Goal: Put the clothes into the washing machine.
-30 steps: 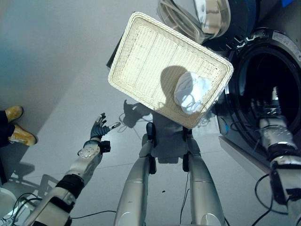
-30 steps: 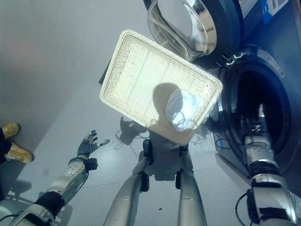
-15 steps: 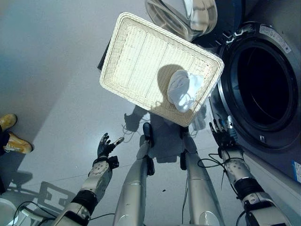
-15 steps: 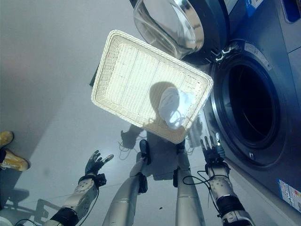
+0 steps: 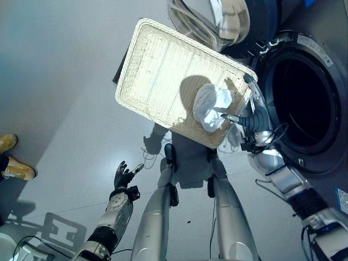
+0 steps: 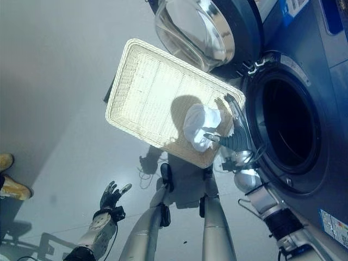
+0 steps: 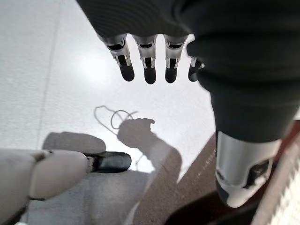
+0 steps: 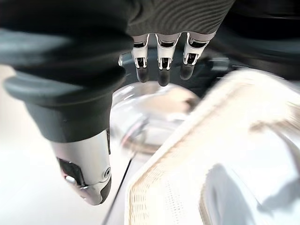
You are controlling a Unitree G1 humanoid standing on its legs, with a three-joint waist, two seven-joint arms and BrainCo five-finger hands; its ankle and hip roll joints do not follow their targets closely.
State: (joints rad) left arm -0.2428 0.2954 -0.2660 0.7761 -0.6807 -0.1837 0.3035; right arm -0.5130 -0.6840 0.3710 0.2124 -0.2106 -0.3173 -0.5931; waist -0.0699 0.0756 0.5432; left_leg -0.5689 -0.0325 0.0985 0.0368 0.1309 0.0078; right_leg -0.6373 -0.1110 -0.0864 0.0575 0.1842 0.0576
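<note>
A white wicker basket point(image 5: 163, 70) holds one crumpled white cloth point(image 5: 211, 106) near its corner.

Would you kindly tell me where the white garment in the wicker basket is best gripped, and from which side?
Probably from above: the white garment lies bunched in a rounded heap near the wicker basket corner facing the washing machine. Pinch its raised top folds, coming in over that rim, where the open right hand hovers. The left hand is open over the floor.

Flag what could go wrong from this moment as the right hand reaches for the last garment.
The right hand is open at the wicker basket rim beside the white garment, which sits near the edge, so a nudge might tip it onto the floor. The fingers may catch the rim. The washer door hangs open close by.
</note>
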